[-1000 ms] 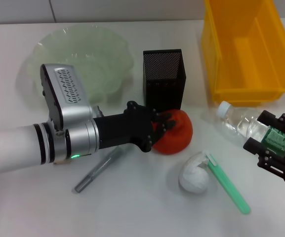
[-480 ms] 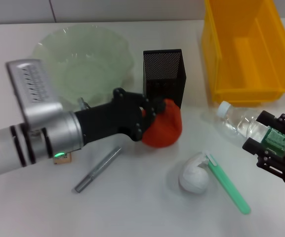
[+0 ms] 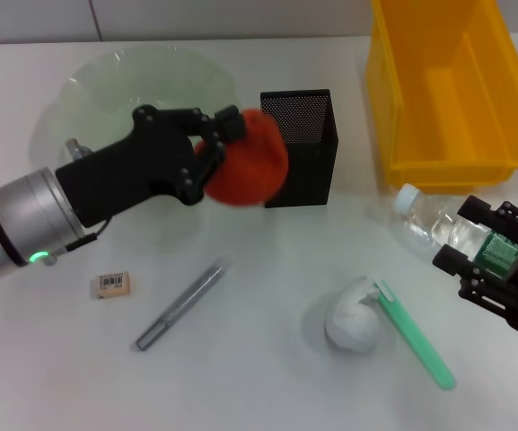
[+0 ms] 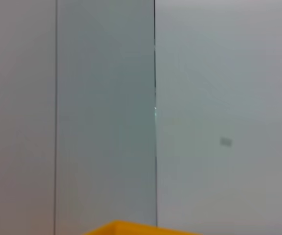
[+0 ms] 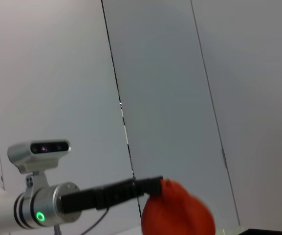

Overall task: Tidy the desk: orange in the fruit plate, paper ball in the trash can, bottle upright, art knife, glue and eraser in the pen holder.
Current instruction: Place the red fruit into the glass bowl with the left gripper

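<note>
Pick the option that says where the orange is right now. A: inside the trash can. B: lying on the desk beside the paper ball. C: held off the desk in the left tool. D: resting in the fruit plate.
C: the left tool is shut on the orange, carrying it in the air beside the pen holder, not yet over the fruit plate.

The left tool (image 3: 215, 153) is raised off the worktop, fingers clamped on its load; the right tool (image 3: 496, 265) is also raised near the worktop's right edge.

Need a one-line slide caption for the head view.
Left gripper carries the orange toward the fruit plate.
</note>
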Action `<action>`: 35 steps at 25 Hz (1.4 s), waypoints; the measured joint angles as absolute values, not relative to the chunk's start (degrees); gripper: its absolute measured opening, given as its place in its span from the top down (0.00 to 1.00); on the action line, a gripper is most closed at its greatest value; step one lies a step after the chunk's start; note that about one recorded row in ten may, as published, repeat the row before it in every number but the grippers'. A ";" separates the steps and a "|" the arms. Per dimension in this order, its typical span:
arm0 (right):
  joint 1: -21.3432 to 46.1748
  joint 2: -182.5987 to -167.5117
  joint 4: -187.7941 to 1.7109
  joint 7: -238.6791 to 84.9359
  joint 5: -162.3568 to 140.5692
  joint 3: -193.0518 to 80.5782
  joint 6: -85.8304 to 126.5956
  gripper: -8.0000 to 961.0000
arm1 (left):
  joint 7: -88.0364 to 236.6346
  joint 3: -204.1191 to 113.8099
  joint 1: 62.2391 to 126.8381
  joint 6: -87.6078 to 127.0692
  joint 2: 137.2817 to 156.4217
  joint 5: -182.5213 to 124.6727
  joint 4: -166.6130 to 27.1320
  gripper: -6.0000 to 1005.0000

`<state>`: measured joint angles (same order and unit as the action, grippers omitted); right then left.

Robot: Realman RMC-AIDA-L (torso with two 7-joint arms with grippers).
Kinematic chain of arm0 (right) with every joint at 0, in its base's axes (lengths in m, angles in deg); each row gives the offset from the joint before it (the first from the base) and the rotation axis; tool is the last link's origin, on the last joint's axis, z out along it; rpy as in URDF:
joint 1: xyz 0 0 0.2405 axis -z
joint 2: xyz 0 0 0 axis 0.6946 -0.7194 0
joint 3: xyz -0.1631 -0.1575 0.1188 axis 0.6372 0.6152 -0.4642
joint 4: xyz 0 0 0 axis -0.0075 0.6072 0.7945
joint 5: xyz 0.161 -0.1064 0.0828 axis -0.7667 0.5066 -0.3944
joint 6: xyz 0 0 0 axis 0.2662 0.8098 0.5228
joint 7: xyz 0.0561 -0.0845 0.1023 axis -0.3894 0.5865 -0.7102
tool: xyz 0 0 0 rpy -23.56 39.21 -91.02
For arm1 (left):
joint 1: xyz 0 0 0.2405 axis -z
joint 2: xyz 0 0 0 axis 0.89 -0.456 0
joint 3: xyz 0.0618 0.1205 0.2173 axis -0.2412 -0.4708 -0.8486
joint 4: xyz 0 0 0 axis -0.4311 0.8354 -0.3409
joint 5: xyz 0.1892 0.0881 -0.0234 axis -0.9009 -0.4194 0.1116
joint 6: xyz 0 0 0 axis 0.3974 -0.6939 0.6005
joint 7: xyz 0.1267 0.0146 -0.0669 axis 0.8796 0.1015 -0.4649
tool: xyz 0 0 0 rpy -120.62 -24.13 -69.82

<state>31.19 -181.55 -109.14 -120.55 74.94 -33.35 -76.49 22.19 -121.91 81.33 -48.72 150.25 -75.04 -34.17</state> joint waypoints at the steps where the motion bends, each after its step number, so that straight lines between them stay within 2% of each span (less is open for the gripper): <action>1: 31.19 -181.55 -109.14 -120.55 74.94 -33.35 -76.49 0.24 | 22.19 -121.91 81.33 -48.72 150.25 -75.04 -34.17 0.95; 17: 29.59 -181.50 -109.07 -120.48 74.95 -33.17 -76.15 0.24 | 22.89 -109.61 84.78 -41.87 150.56 -75.00 -34.99 0.95; 18: 29.55 -181.52 -109.07 -120.47 74.97 -33.15 -76.14 0.24 | 22.90 -109.25 87.05 -33.80 150.72 -74.94 -36.75 0.95; 22: 29.50 -181.59 -109.01 -120.46 75.00 -33.10 -76.16 0.24 | 25.84 -109.44 89.53 -30.23 150.75 -74.92 -40.72 0.95; 30: 29.52 -181.61 -108.98 -120.46 75.04 -33.09 -76.22 0.24 | 28.62 -109.28 89.98 -28.19 150.77 -74.91 -42.62 0.95; 35: 29.50 -181.61 -108.91 -120.46 75.04 -33.09 -76.22 0.24 | 28.92 -108.81 89.63 -26.69 150.77 -74.91 -42.98 0.89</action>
<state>29.50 -181.61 -108.91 -120.46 75.04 -33.09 -76.22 28.92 -108.81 89.63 -26.69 150.77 -74.91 -42.98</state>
